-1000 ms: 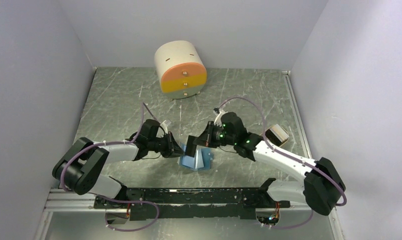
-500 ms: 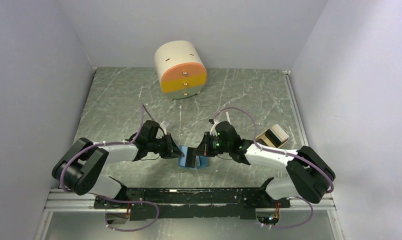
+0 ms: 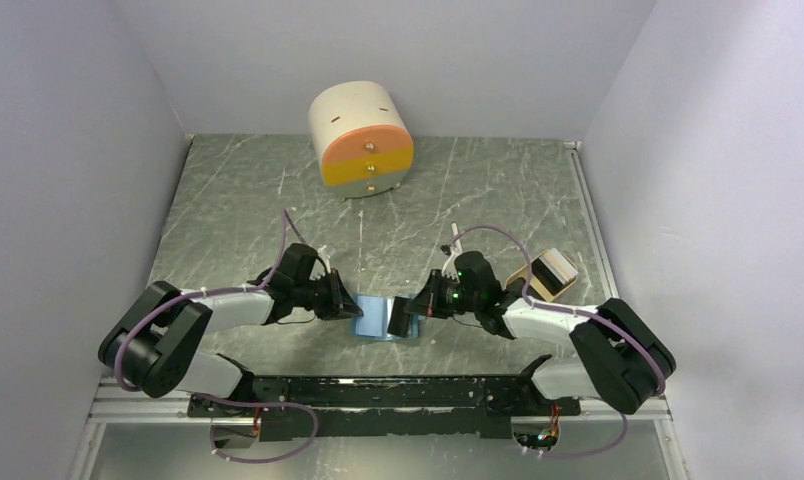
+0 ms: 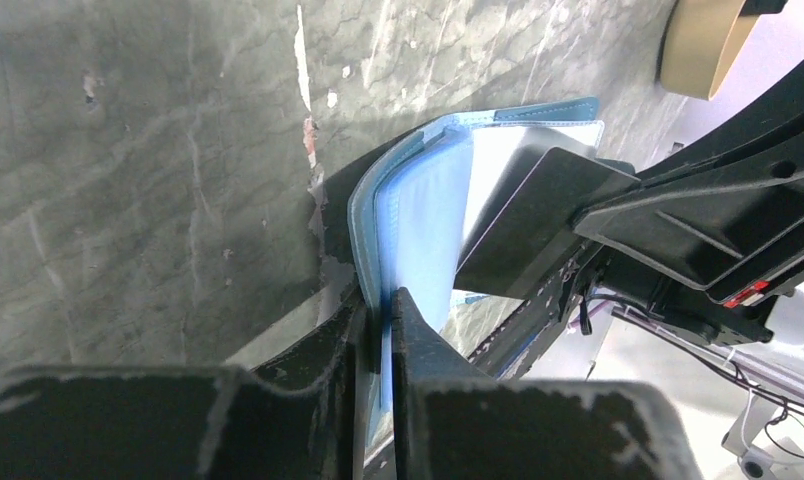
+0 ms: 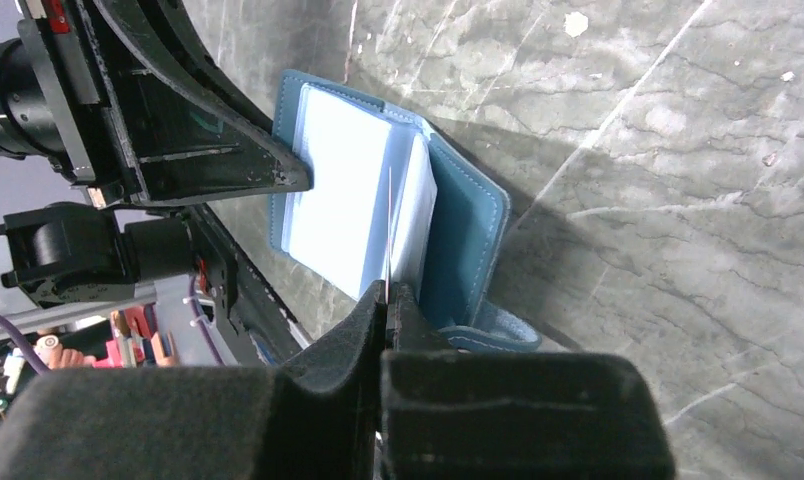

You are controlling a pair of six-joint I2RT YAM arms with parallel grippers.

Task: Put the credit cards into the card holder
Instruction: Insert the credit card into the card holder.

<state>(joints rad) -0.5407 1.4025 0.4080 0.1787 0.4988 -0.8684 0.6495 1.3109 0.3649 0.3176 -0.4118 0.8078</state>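
The left claw [image 4: 381, 305] is closed down to a sliver on one cover of the card holder [image 4: 423, 200]. It pinches the blue flap and props the wallet open on the table [image 3: 238, 200], low in the middle between the two arms. Just right of that flap a dark credit card [image 4: 523, 215] stands against the pale inner leaves. It is clamped in the right claw [image 5: 388, 295], whose jaws are shut almost flat on it.

I judge the step in hand to be seating this card in a slot pocket. The next move would call for lining the card's leading edge with a pocket mouth and sliding it in along the plane of the leaf. Meanwhile the left side should hold the cover steady, and the right side should not let go before the card is seated.

The right wrist view shows the card only edge-on, as a thin line, so I cannot tell whether its edge has entered a pocket or merely lies between leaves. From above, the card and wallet show between the two claws. Far right, the beige tray [image 3: 545, 272] is small, but dark and white cards can be made out in it
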